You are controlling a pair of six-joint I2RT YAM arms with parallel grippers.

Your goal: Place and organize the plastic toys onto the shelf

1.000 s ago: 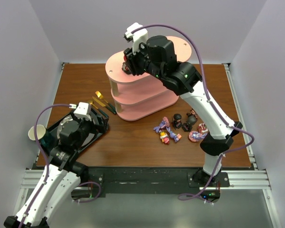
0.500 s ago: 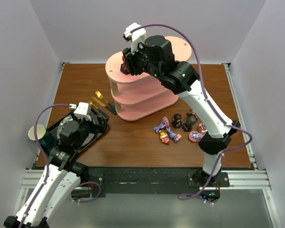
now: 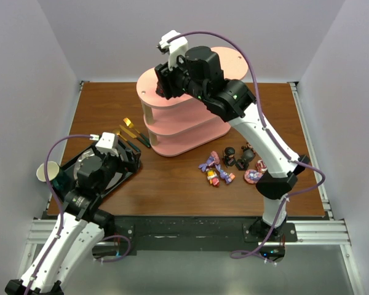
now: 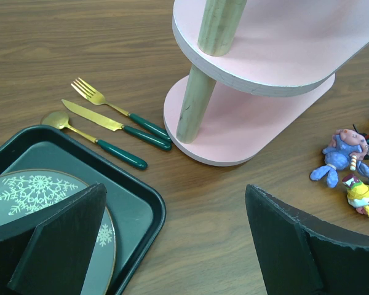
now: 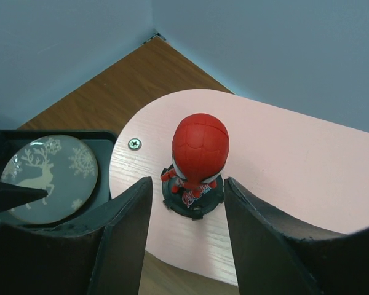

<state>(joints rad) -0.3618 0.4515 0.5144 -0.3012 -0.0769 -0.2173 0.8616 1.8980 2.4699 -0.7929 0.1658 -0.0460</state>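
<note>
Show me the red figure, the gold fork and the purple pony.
red figure (image 5: pixel 200 149), right wrist view, on its head.
gold fork (image 4: pixel 115 109), left wrist view, on its stem.
purple pony (image 4: pixel 345 142), left wrist view, on its head.

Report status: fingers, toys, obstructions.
Left fingers open, empty, over black rectangular tray. Right fingers open, flanking red big-headed plastic figurine upright on top board of pale pink shelf. Other toys on wooden table. Nothing blocking.

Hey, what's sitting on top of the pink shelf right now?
A red big-headed figure on a black base stands upright on the top board, near a screw head, flanked by the open right pincer. The right arm hides part of that board from above.
</note>
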